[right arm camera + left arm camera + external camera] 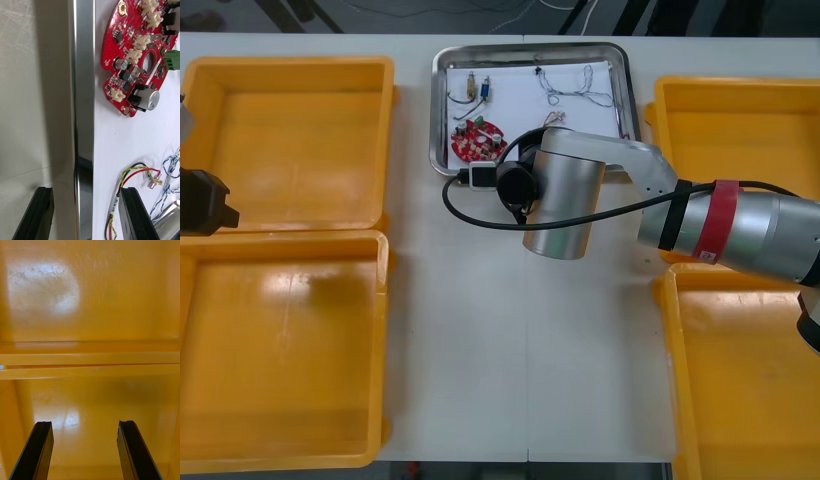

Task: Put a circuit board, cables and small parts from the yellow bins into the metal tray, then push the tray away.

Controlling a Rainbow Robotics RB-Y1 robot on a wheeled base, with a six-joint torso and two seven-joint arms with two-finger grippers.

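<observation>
Now right tool (85,190) open astride tray (84,93) rim, circuit board (129,69) beyond, left tool (84,424) open over bin (90,296)

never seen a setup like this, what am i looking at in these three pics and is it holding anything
It is a two-armed robot at a light table. The wide picture looks down from above the arms. The two upright ones come from a camera on each wrist. At both sides sit yellow bins, and between them a metal tray holding a red circuit board, cables and small metal parts. The right gripper is open, straddling the tray's rim, holding nothing. The left gripper hangs open over the left bins.
</observation>
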